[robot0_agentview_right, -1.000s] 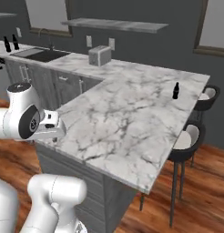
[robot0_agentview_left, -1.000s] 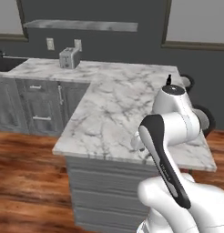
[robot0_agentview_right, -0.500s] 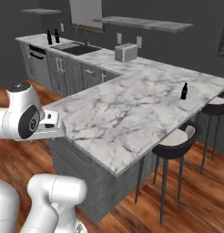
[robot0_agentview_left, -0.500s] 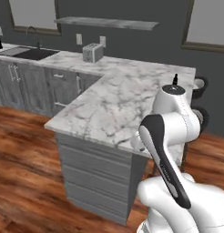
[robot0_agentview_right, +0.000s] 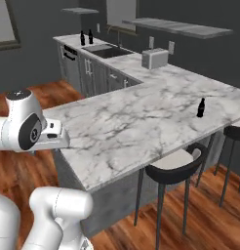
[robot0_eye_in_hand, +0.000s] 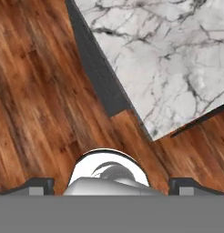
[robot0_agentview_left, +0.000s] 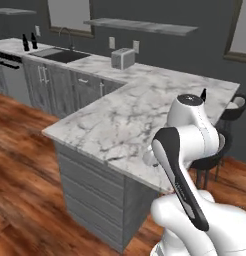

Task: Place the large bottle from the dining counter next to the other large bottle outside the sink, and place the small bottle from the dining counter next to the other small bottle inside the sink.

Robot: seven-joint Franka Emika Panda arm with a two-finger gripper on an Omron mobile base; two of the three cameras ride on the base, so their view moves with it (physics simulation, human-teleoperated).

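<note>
Base drove; both views swung. Small black bottle upright on marble tabletop: glass, slick, tippy; grip body. Claw open, empty.

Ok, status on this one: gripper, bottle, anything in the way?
Gripper open, empty, over wood floor. Short black glass bottle upright on white marble dining counter, near black stools. Nothing blocking it.

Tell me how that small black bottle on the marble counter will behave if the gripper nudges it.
The small black bottle stands upright and narrow, so it would likely tip. It looks like glass, probably slippery and breakable. It stands near the counter edge above the stools, so it might fall.
</note>
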